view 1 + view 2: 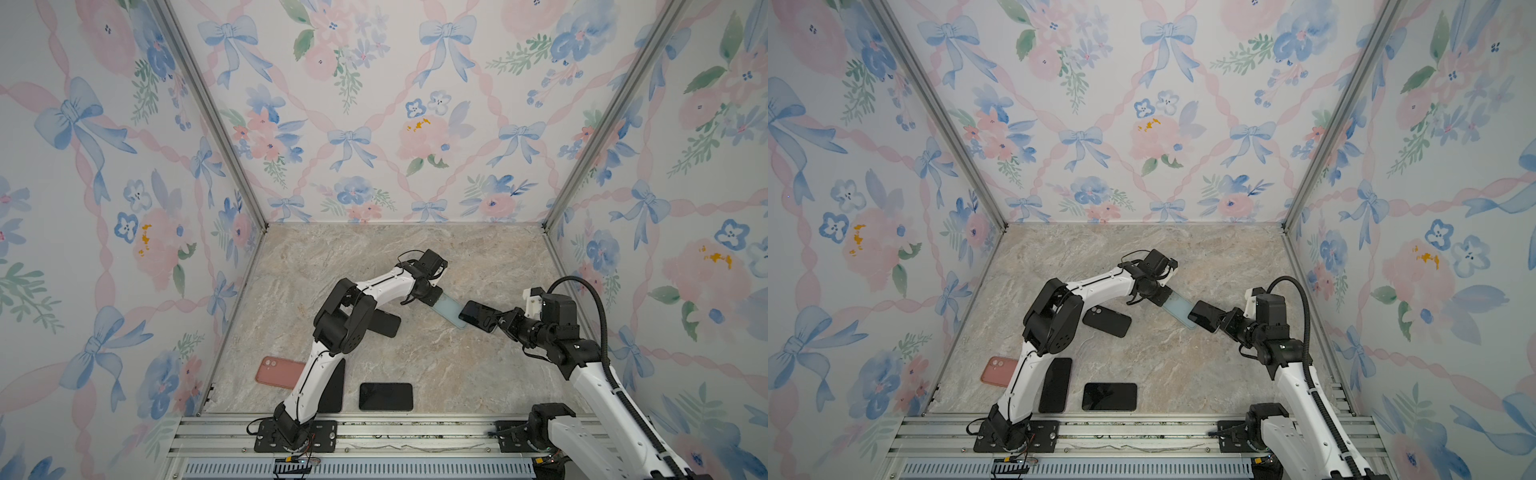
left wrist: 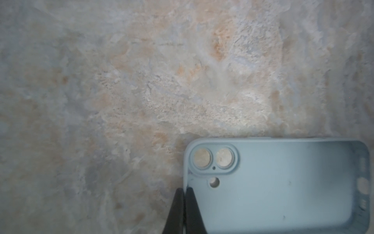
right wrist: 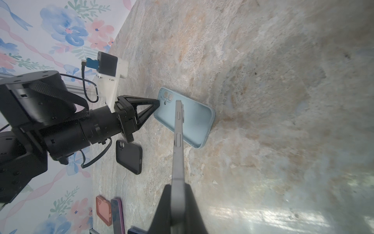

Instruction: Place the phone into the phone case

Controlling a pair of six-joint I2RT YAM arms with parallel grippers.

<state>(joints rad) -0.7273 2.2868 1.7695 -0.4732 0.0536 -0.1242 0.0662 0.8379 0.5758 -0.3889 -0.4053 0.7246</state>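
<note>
Two arms meet nose to nose mid-table over the marble table [image 1: 415, 257]. Left gripper [image 2: 184, 189] is pinched tight on the phone case [image 2: 283, 182] at its short end wall by the camera cutouts, w/ one finger inside the rim and one outside. Case is pale blue, hollow side up, and looks flat on the table. Right gripper [image 3: 178, 187] is clamped on the phone [image 3: 178, 139] at one end, jaws on its flat faces. The phone is up off the table and edge-on to the right wrist cam, free end over the case's hollow. In both top views it overlaps the case end farthest from the left gripper. Whether phone & case touch, can't tell. Spares lie well apart: black case [image 1: 386, 324], pink case [image 1: 278, 372], and two dark phones [image 1: 385, 397] near the front rail. Step in hand, I'd judge, is lining up before seating, so the task is roughly halfway. Risks: the left pinch is on a thin soft wall, so a push from the phone could fold it or swing the case round. The phone is gripped at one end only, so it may twist in the jaws under load. A slight skew puts a corner on the rim, not inside. The inside finger sits where the phone's end must go and could jam it.
</note>
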